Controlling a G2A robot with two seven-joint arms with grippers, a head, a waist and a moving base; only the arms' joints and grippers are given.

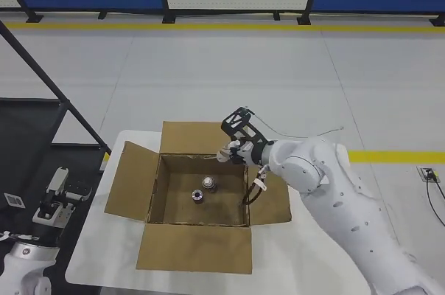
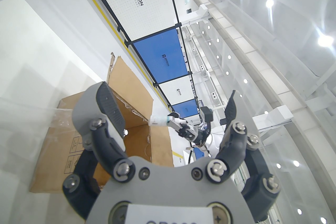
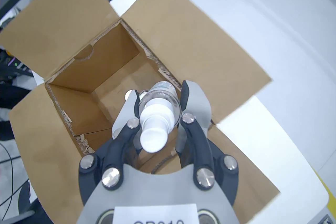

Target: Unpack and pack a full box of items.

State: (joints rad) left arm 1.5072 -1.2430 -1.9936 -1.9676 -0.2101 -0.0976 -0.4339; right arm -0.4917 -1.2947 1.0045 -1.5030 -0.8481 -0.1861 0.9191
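Note:
An open cardboard box (image 1: 200,137) stands on the white table (image 1: 108,254) with all flaps folded out. My right gripper (image 1: 230,153) hangs over the box's far right corner, shut on a clear bottle (image 3: 155,114) with a white cap, held upright above the box's inside (image 3: 115,57). Two small items lie on the box floor: a pale-topped one (image 1: 208,182) and a darker one (image 1: 197,195). My left gripper (image 1: 57,193) sits off the table's left side, open and empty, its fingers (image 2: 109,104) pointing up toward the box (image 2: 136,93) and the ceiling.
A black metal frame (image 1: 42,81) and dark shelf stand to the left of the table. Bare table shows to the right of the box (image 3: 273,130) and in front of it. A cable (image 1: 436,199) runs on the floor at the far right.

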